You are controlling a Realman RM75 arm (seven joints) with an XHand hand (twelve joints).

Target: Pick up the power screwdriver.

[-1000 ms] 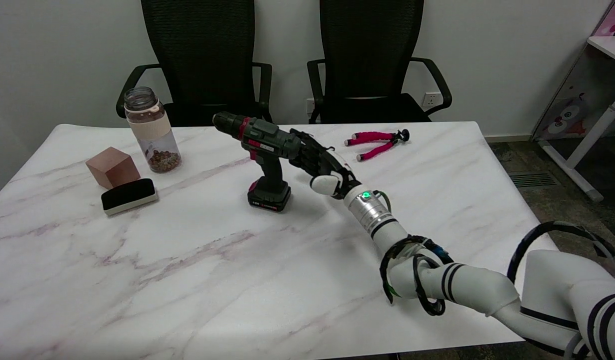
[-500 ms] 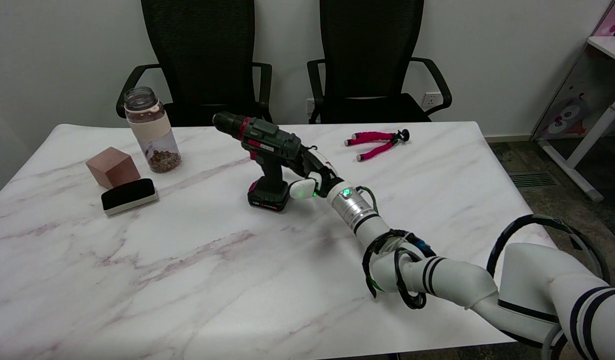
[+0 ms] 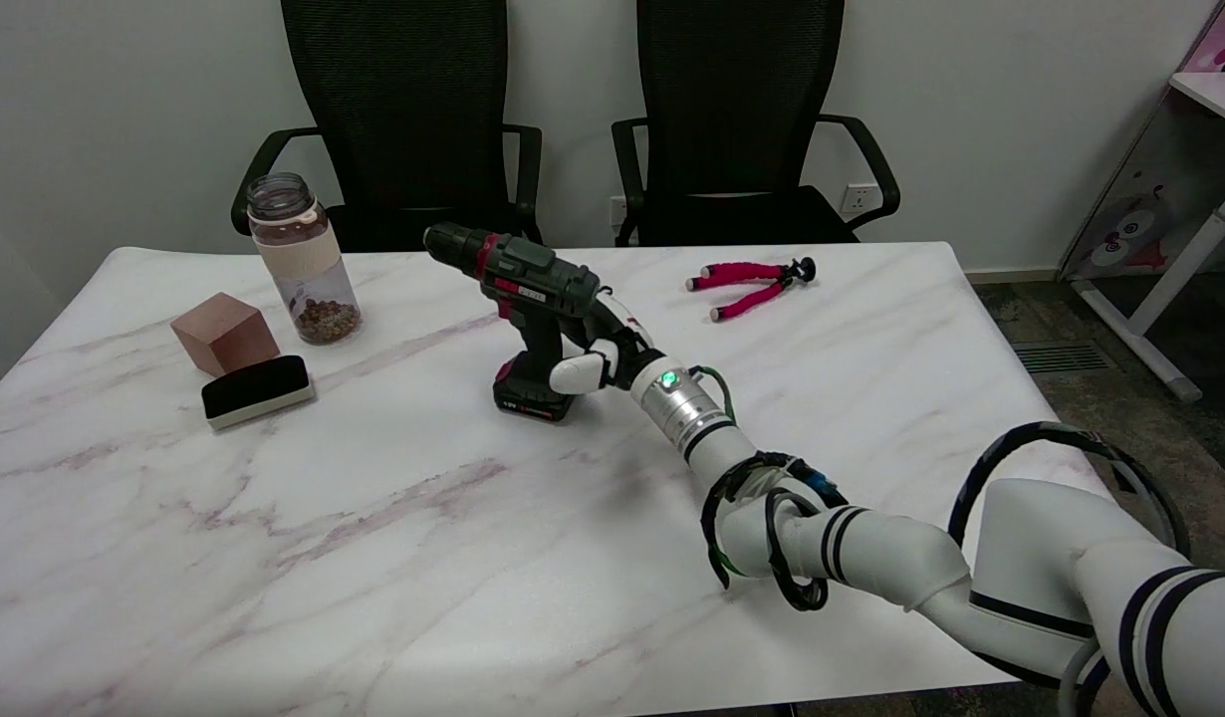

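The marble-topped table point(image 3: 393, 558) carries all items. The right arm point(image 3: 871, 558) reaches in from the lower right toward the table's middle. The power screwdriver point(image 3: 528, 299) stands upright on its battery base near the table's centre, slightly toward the far edge; its body runs lengthwise from lower right to upper left, chuck pointing at the far left corner. The right hand point(image 3: 603, 349) sits against the rear of the tool at the grip; its fingers are open and have not clamped on the handle. To the left stand a jar point(image 3: 302, 261), a wooden cube point(image 3: 224, 332) and a black eraser point(image 3: 257, 389). A pink tripod point(image 3: 752, 282) lies far right
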